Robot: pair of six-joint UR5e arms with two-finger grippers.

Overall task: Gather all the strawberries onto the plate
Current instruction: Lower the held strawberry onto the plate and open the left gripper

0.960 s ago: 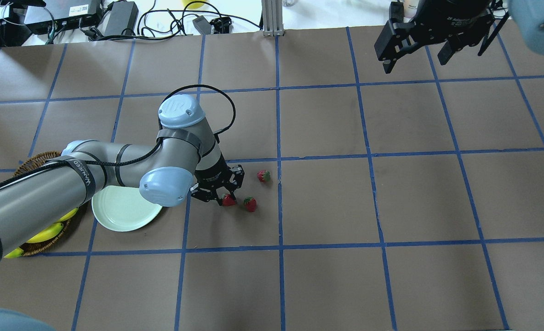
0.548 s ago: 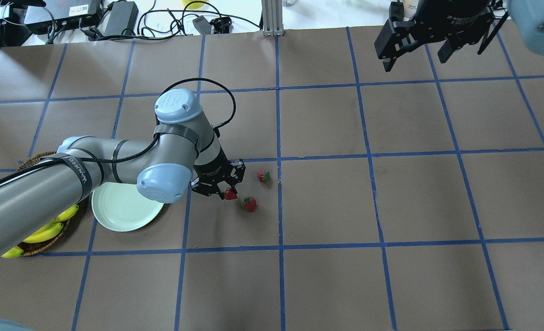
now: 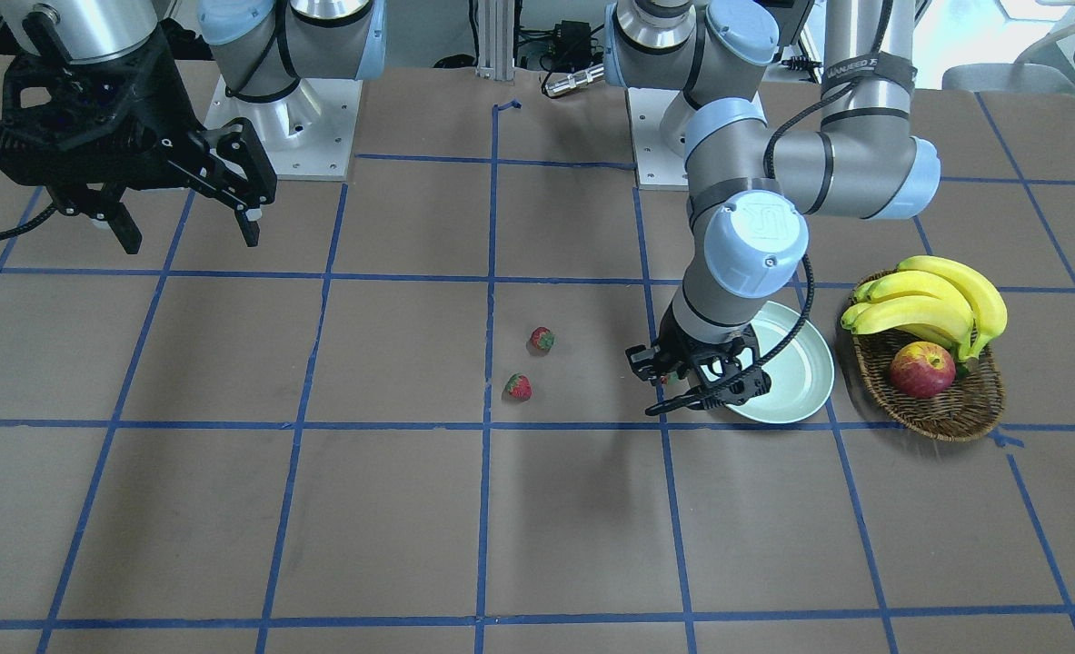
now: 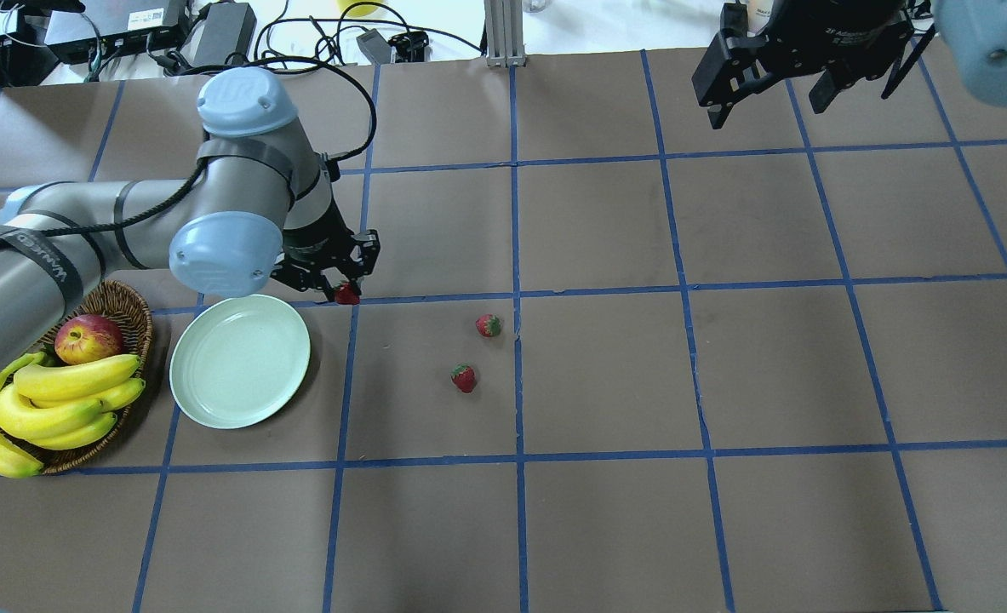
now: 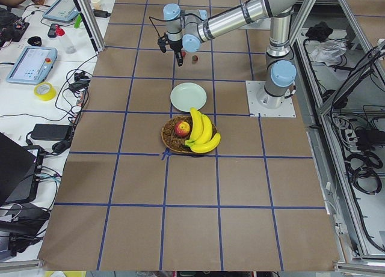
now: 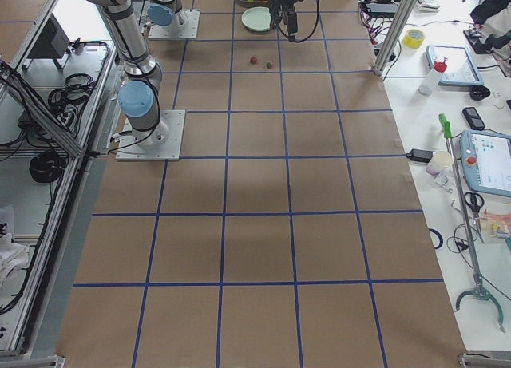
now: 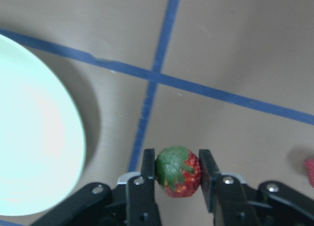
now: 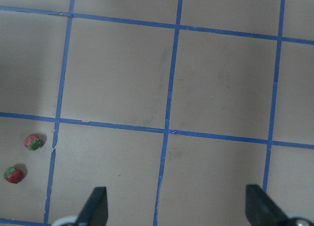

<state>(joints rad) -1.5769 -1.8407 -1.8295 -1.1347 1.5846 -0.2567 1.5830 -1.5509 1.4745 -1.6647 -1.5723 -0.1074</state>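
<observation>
Left gripper (image 4: pixel 343 288): clamped on the held strawberry (image 7: pixel 177 172), green cap facing the wrist camera. Lifted off the table since a second ago and carried away from the far strawberry (image 4: pixel 488 325) and the near strawberry (image 4: pixel 464 378); now hanging just beside the right rim of the plate (image 4: pixel 239 372), not over it. Both loose berries unmoved, well apart from the plate. Right gripper (image 4: pixel 763 98): spread wide, raised at the far right, unchanged.

A wicker basket (image 4: pixel 139 317) holding bananas (image 4: pixel 69 383) and an apple (image 4: pixel 88 338) sits on the blue-taped brown table (image 4: pixel 605 375).
</observation>
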